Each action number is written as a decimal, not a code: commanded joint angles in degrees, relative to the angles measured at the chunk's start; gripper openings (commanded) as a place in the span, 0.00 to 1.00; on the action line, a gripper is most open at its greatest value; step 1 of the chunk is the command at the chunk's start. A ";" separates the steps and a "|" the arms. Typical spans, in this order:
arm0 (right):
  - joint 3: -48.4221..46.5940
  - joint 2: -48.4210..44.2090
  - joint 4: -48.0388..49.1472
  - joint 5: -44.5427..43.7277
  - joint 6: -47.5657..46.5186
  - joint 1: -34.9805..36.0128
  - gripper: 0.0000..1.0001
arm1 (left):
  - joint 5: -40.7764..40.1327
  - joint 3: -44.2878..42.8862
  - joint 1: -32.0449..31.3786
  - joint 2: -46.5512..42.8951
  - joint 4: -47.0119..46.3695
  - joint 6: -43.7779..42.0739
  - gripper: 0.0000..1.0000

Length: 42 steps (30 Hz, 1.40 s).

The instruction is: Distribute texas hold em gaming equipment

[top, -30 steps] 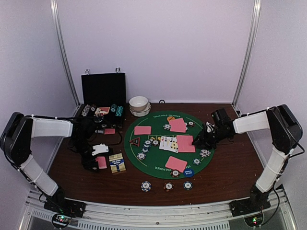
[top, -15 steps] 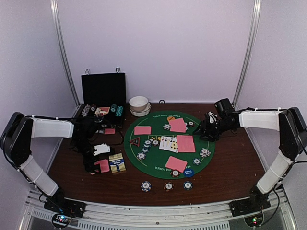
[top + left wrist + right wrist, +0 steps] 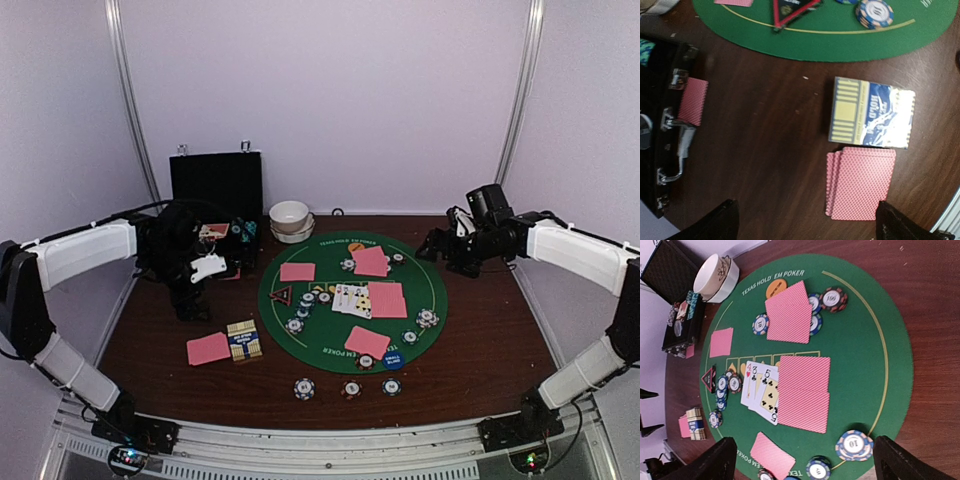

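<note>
The green poker mat (image 3: 330,352) carries pink-backed cards (image 3: 297,271), three face-up cards (image 3: 759,387), striped chips (image 3: 854,445), a red triangle token (image 3: 281,295), an orange disc (image 3: 776,288) and a blue disc (image 3: 393,358). A small stack of pink cards (image 3: 860,182) lies on the wood next to the blue-and-yellow card box (image 3: 871,112). My left gripper (image 3: 188,305) hangs open above the table behind that stack, holding nothing. My right gripper (image 3: 432,246) is open and empty, just off the mat's right rim. Three chips (image 3: 351,389) sit in a row near the front edge.
An open black chip case (image 3: 215,200) stands at the back left, with one pink card (image 3: 692,101) beside its latches. Stacked white bowls (image 3: 290,220) sit behind the mat. The metal rail runs along the near edge.
My left gripper opened, left the pink stack beside the card box, and rose back toward the case. My right gripper opened and pulled back from the mat's centre cards to the right rear.
</note>
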State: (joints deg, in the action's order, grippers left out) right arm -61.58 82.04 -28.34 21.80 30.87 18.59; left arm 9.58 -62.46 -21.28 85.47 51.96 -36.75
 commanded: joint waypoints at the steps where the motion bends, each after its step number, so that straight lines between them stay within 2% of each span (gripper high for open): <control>1: -1.46 -6.66 -4.43 -16.72 -5.11 -0.45 0.99 | -1.35 -5.44 2.94 -1.73 0.62 5.20 0.98; 4: -0.44 -10.15 -5.63 -28.11 -6.74 -1.26 0.99 | -1.50 -4.76 6.22 -2.42 -5.95 9.08 0.97; 7: 2.89 -13.53 -3.41 -40.98 -8.03 -2.00 1.00 | -1.66 1.13 10.19 -4.69 -18.48 13.34 0.98; 12: 20.29 -20.51 18.64 -59.46 -17.74 -2.31 0.99 | 0.97 13.43 17.12 -7.01 -41.01 20.33 0.98; 15: 29.29 -21.56 31.06 -65.00 -22.01 -3.72 1.00 | 2.80 20.02 20.14 -6.26 -52.26 23.24 0.98; 20: 35.39 -20.36 39.48 -64.46 -21.45 -8.72 1.00 | 3.27 26.81 22.34 -3.12 -64.54 26.85 0.98; 24: 41.09 -18.31 54.46 -61.49 -23.69 -10.55 0.99 | 2.23 30.09 22.46 -2.64 -71.42 27.64 0.98; 29: 43.19 -8.28 72.02 -55.34 -26.43 -11.07 0.99 | 2.94 32.40 22.51 -2.09 -75.66 29.62 0.97; 31: 42.31 -3.55 77.99 -54.00 -29.03 -11.10 0.99 | 4.89 34.74 22.44 -1.47 -81.46 31.15 0.98; 35: 40.64 3.38 83.10 -50.14 -31.95 -11.20 0.99 | 3.56 34.76 22.42 -1.32 -81.98 32.68 0.98; 37: 40.19 3.41 80.92 -43.98 -33.43 -11.21 0.99 | 1.92 34.63 22.42 -1.23 -81.78 33.23 0.97; 38: 40.81 4.38 82.88 -42.46 -34.04 -11.21 0.99 | 2.05 34.37 22.42 -1.00 -81.72 33.25 0.98; 41: 43.77 9.08 94.60 -42.44 -35.54 -11.15 1.00 | 2.55 32.86 22.42 1.98 -82.86 34.96 0.98; 42: 43.24 7.77 91.24 -42.40 -34.93 -11.12 0.99 | 3.26 32.63 22.31 3.76 -84.86 34.76 0.98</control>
State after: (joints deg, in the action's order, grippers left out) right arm -19.57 88.33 54.39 -24.38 -1.39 7.73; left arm 12.40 -28.29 0.82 85.06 -26.15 -4.21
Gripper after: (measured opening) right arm 0.995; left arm 0.976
